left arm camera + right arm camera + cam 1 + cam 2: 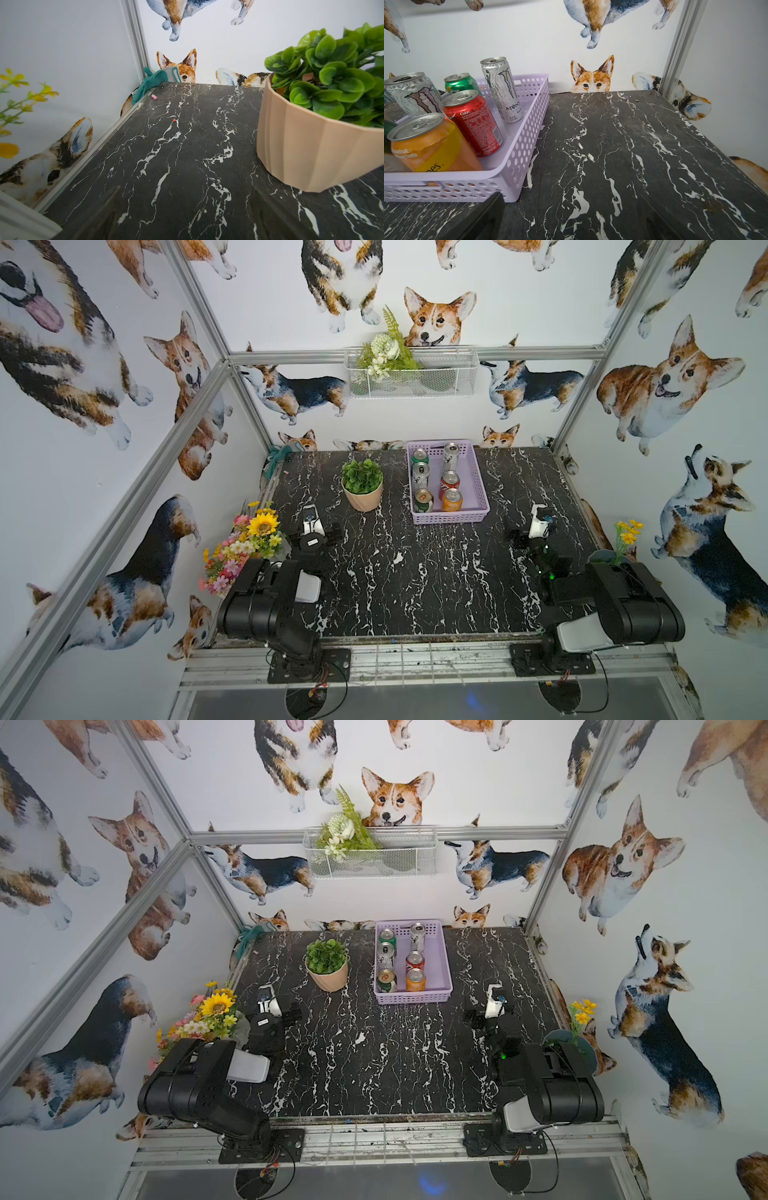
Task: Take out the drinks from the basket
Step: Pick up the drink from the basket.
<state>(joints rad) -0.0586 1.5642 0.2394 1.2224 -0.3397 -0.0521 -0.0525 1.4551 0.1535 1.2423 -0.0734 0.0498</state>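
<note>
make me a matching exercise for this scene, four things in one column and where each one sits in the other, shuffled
Things
1. orange can
2. potted plant
3. white wire basket
4. sunflower bouquet

Places
A. hung on the back wall
B. near end of the lavender basket
C. on the table, left of the lavender basket
D. at the table's left edge

Pairs: 1-B, 2-C, 3-A, 4-D
</note>
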